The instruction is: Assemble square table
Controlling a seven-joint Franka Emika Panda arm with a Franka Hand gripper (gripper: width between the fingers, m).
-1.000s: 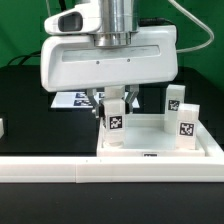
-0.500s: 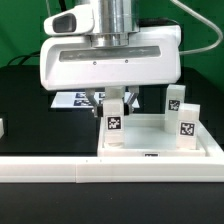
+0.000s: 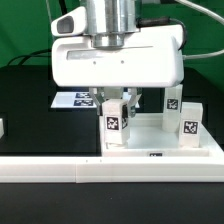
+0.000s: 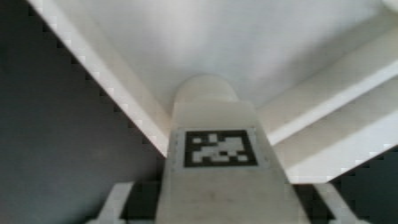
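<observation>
I count four legs standing upright on one tabletop [image 3: 160, 150], which lies just behind the long white rail [image 3: 60, 168]. My gripper [image 3: 114, 101] is closed on the leftmost leg [image 3: 114, 124], at the slab's near-left corner. Two of the other legs [image 3: 172, 102] [image 3: 189, 124] stand on the exterior view's right. One marker board [image 3: 72, 100] lies far left.

The square table [image 3: 160, 148] and its leg blocks [image 3: 116, 122] looked like smooth white plastic with a faint sheen. The work surface [image 3: 25, 95] was matt black, and the leg's tag [image 4: 219, 148] looked like printed paper.
</observation>
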